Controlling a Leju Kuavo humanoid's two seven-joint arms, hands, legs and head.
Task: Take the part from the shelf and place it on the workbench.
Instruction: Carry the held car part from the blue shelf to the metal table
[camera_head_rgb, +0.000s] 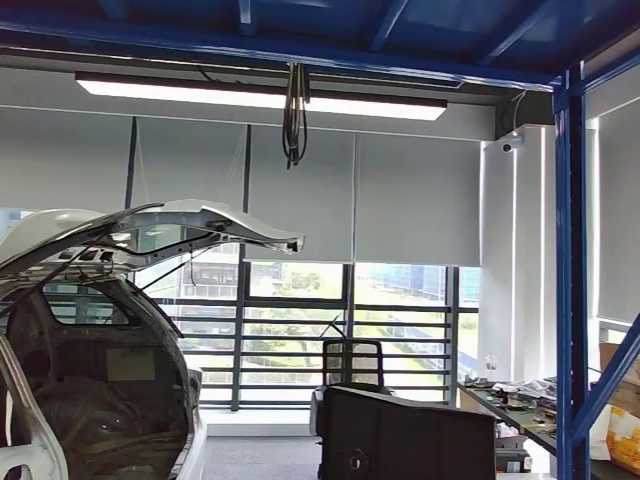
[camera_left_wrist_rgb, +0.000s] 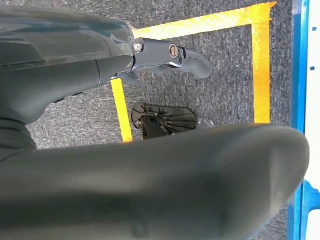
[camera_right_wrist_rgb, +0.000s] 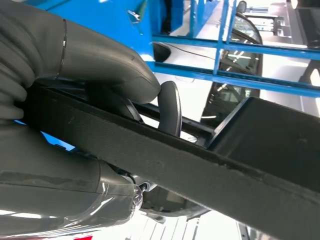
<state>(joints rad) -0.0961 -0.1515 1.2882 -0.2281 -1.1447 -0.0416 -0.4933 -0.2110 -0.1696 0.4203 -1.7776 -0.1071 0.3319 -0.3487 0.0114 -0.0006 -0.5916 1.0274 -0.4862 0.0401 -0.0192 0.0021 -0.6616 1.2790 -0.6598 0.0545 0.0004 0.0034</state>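
Clearly, the right hand (camera_right_wrist_rgb: 86, 125) grips the part (camera_right_wrist_rgb: 211, 165), a flat black panel with a rough, felt-like edge that crosses the right wrist view from the left edge down to the lower right; the thick grey thumb presses on one face and the darker fingers (camera_right_wrist_rgb: 170, 107) curl over the edge, so the fingers are clamped on the panel. Behind it in that view stand the blue shelf bars (camera_right_wrist_rgb: 234, 47) and a white car body. In the head view the same black part (camera_head_rgb: 407, 435) rises at the bottom centre of the frame, its top edge roughly level, in front of a black office chair (camera_head_rgb: 352, 362). A white car with its raised tailgate (camera_head_rgb: 189, 228) fills the lower left, a blue shelf post (camera_head_rgb: 571, 280) stands at the right, and a cluttered table (camera_head_rgb: 521, 405) lies at the lower right. The left hand (camera_left_wrist_rgb: 166, 55) hangs over grey carpet (camera_left_wrist_rgb: 226, 85) marked with yellow tape (camera_left_wrist_rgb: 260, 60); its dark fingers are stretched out, apart and holding nothing.
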